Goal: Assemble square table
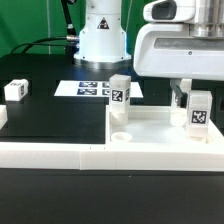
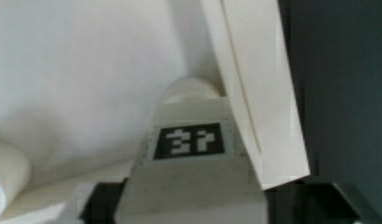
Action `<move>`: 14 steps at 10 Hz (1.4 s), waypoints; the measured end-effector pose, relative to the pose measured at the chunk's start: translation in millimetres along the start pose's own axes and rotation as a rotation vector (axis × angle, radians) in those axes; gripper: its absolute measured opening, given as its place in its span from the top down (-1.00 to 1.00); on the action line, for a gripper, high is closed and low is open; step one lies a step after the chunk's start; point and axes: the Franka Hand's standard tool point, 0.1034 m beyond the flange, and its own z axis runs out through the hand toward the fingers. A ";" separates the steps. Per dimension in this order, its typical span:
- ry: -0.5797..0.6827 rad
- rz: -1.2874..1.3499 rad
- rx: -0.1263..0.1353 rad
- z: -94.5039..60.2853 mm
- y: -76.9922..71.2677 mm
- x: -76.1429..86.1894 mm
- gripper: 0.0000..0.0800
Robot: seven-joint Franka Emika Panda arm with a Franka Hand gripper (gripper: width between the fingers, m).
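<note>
On the table, the square tabletop slab is seen lying directly beneath the pincer, which is clenched on an upright tagged leg held close against a raised white strip. What appears to be a round corner hole is found beside the held leg, not under it. If lowered unaligned, the leg could be jammed on flat plastic or the strip and twisted from the grasp, and the second leg, standing well away from the pincer, toppled by the jolt.

Smooth white plastic slab, leg block, matt black table
</note>
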 end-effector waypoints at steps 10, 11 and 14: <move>-0.054 1.215 0.048 2.4 -1.8 -3.3 0.27; -0.054 1.194 0.048 2.5 -1.4 -3.2 0.27; -0.012 0.690 0.049 7.6 3.9 -2.5 -0.39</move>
